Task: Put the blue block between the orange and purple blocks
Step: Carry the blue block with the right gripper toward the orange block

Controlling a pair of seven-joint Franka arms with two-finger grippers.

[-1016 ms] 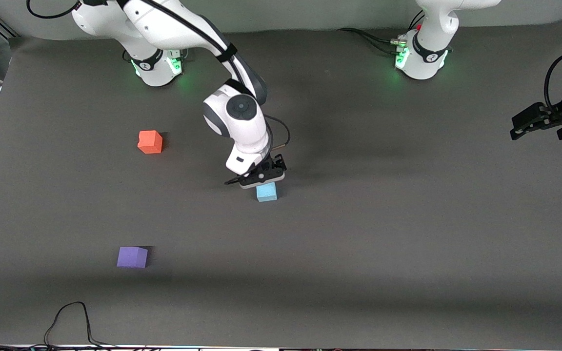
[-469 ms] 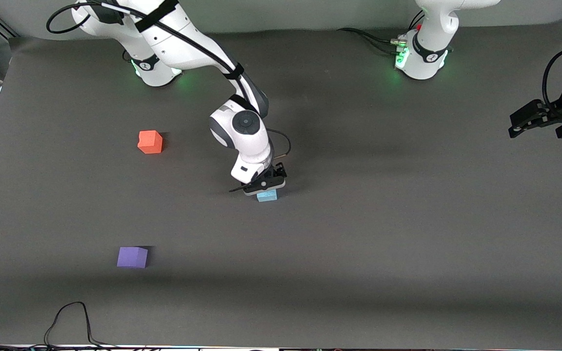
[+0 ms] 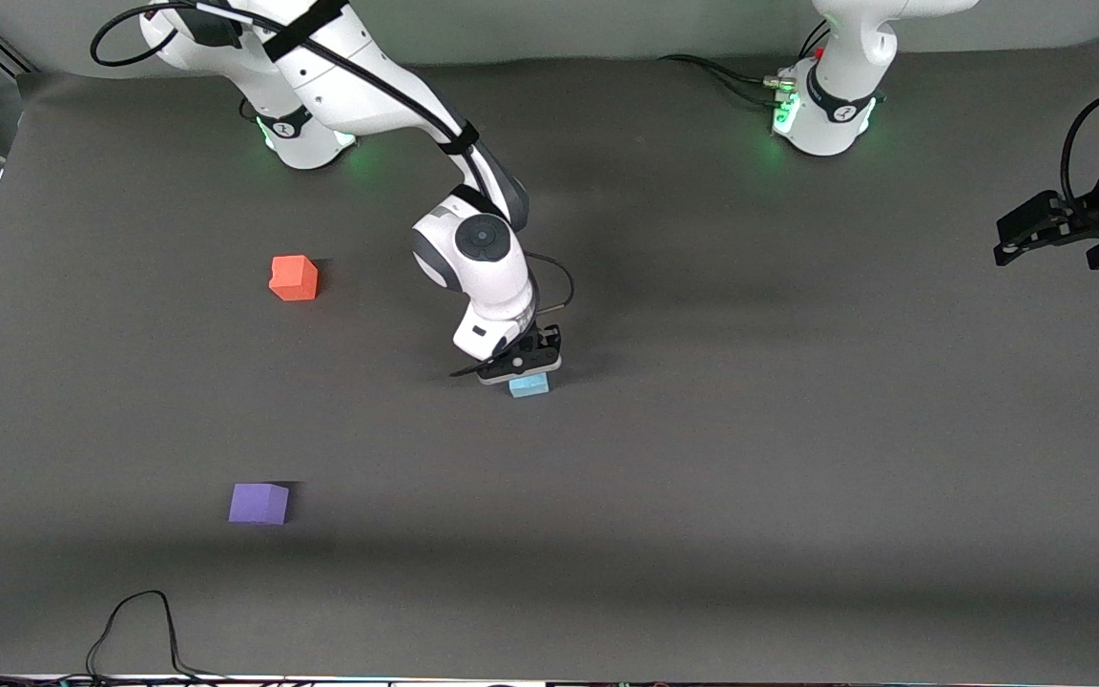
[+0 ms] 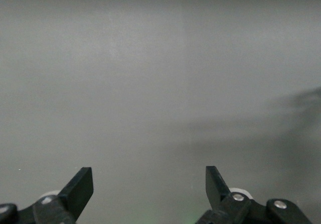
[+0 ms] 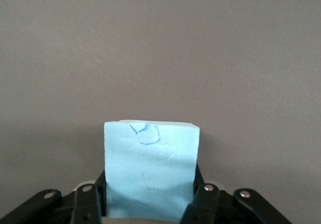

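Observation:
The blue block (image 3: 529, 385) rests on the dark table mat near the middle. My right gripper (image 3: 523, 365) is down over it, with its fingers pressed against two of the block's sides. In the right wrist view the blue block (image 5: 150, 169) fills the gap between the fingers of the right gripper (image 5: 149, 186). The orange block (image 3: 293, 278) lies toward the right arm's end. The purple block (image 3: 259, 503) lies nearer the front camera than the orange one. My left gripper (image 3: 1005, 250) waits open and empty in the air at the left arm's end, and it also shows in the left wrist view (image 4: 149, 184).
A black cable (image 3: 139, 620) loops on the mat near the front edge, nearer the camera than the purple block. The two arm bases (image 3: 306, 134) (image 3: 821, 119) stand along the back edge of the grey mat (image 3: 750, 458).
My right gripper has come down over the blue block until its fingers enclose it. The block has shifted slightly toward the left arm's end. The left gripper has barely drifted.

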